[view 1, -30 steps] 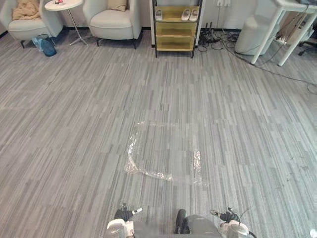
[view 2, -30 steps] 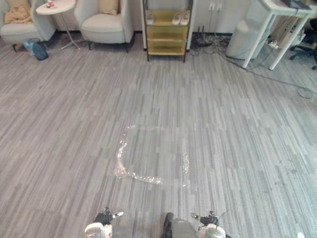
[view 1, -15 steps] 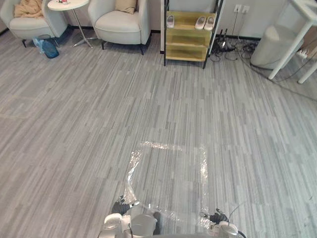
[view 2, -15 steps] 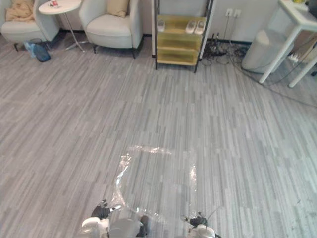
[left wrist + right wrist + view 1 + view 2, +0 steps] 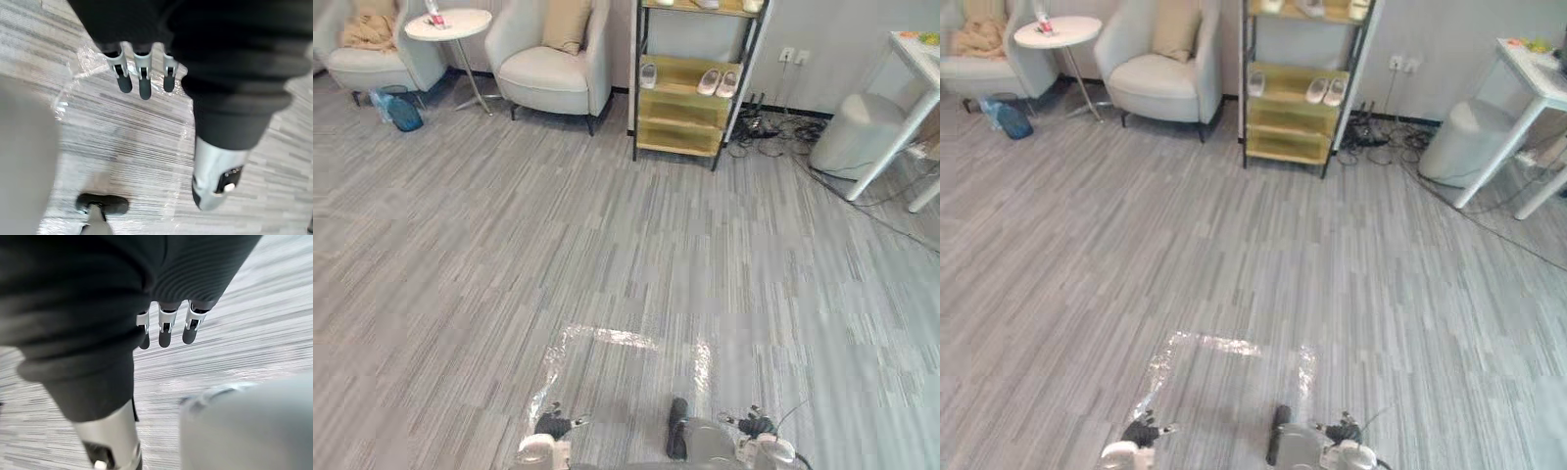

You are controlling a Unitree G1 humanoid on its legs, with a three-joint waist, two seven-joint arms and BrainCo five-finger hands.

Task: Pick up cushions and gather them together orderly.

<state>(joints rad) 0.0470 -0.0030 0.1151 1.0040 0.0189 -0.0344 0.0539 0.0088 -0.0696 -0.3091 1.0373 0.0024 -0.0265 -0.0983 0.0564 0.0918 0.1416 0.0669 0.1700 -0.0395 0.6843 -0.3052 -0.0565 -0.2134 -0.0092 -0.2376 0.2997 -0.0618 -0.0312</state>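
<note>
A grey striped carpet floor [image 5: 460, 245] carries a square outline of clear shiny tape [image 5: 607, 338] in its near part. By the far wall stands a black-framed shelf unit with yellow wooden boards [image 5: 690, 108], and pale shoes [image 5: 718, 82] lie on two boards. To its left, a small round white side table [image 5: 450, 22] stands between two light grey armchairs [image 5: 543, 78], with a small blue object [image 5: 403, 111] on the floor nearby. To its right, black cables [image 5: 773, 127] lie beside a grey round pouf [image 5: 857, 147].

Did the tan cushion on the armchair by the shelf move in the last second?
No. The tan cushion still leans against the back of its armchair beside the shelf; the whole view shifted, so the camera moved.
</note>
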